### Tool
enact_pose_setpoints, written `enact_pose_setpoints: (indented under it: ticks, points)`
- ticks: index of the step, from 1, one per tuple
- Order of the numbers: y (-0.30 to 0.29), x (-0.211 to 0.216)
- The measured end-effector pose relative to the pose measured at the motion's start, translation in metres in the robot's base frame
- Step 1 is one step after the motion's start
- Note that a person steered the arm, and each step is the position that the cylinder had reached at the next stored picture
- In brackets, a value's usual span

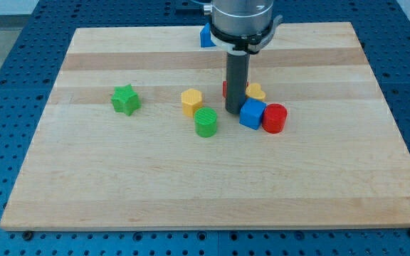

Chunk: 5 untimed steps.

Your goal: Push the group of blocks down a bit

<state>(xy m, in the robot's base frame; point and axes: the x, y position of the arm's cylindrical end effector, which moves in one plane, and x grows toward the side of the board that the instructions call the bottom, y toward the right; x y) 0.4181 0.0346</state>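
My tip (crowded) touches blue cube.

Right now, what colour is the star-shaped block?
Green: the star block, clear in the camera view.

Our arm comes in from the view's top centre; only its lowest section shows, a grey metal collar with a pale ring beneath. From the collar our straight dark rod hangs upright, no lean visible. My tip sits at the rod's lower end, down at board level, slightly right of the view's centre. No gripper fitted.
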Motion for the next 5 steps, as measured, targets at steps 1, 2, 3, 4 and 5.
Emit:
enact_pose_setpoints:
  ticks: [1, 2, 3, 4, 5]
  points:
    - [-0.003, -0.018]
    - [-0.007, -0.037]
    - [-0.006, -0.051]
    - [0.003, -0.062]
    - [0.020, -0.071]
